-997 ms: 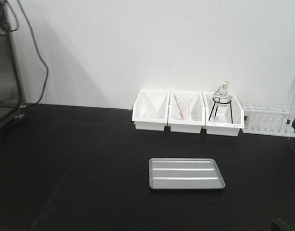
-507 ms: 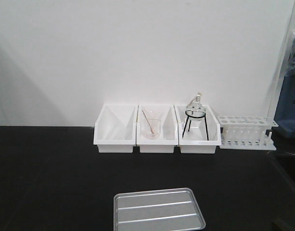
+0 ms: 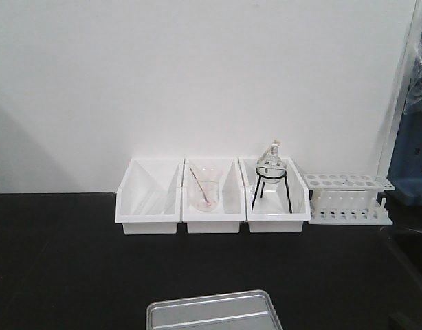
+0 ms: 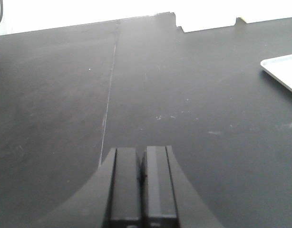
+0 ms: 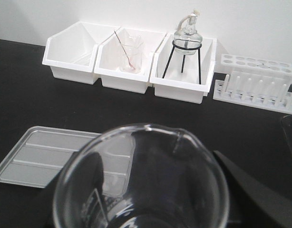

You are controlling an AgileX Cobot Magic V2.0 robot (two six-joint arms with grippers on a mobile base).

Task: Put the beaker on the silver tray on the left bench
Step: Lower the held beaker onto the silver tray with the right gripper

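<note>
The beaker (image 5: 150,183), clear glass with a pour lip, fills the bottom of the right wrist view. My right gripper (image 5: 143,199) is shut on it, dark fingers (image 5: 250,194) showing at its sides, and holds it above the black bench top (image 5: 22,90). The silver tray (image 5: 39,156) lies flat on the bench just left of and beyond the beaker. In the front view the tray (image 3: 211,313) is cut by the bottom edge. Its corner (image 4: 284,71) shows at the right of the left wrist view. My left gripper (image 4: 142,154) is shut and empty over the bare bench top.
Three white bins (image 3: 148,199) stand in a row against the white wall. The middle one holds a beaker with a rod (image 3: 205,194), the right one a round flask on a black tripod (image 3: 270,175). A white test-tube rack (image 3: 347,199) stands right of them.
In the front view the bins, rack and tray have slid left and down in the frame. The tray has dropped from mid-frame to the bottom edge.
</note>
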